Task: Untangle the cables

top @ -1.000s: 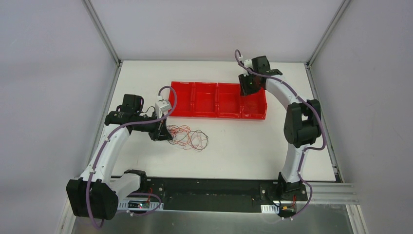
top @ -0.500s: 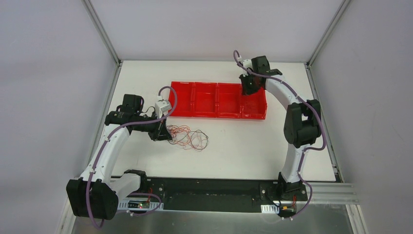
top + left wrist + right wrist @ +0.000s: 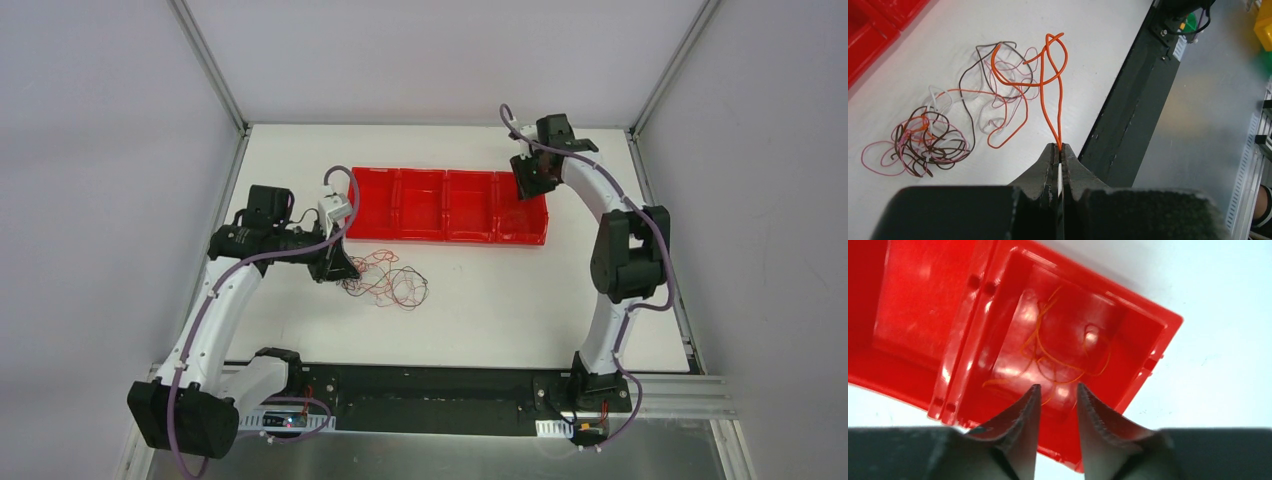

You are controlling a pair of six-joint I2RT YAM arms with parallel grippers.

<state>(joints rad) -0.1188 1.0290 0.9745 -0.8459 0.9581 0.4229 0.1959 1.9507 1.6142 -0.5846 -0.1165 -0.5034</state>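
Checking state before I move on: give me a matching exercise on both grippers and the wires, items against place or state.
1. left gripper
2. right gripper
3. brown-and-pink thin-wire tangle
4. loose thin orange strands

a. in the end compartment of the red plastic tray
b. shut on a thin orange wire
c. open, above the tray
d. on the white table

Pairs: 1-b, 2-c, 3-d, 4-a

One high view, two wrist close-ups.
From behind the arms we overlook the whole table point(image 3: 480, 320); the left wrist closes in on its cables point(image 3: 385, 281), the right, seemingly nearer, on its red tray point(image 3: 420, 200).
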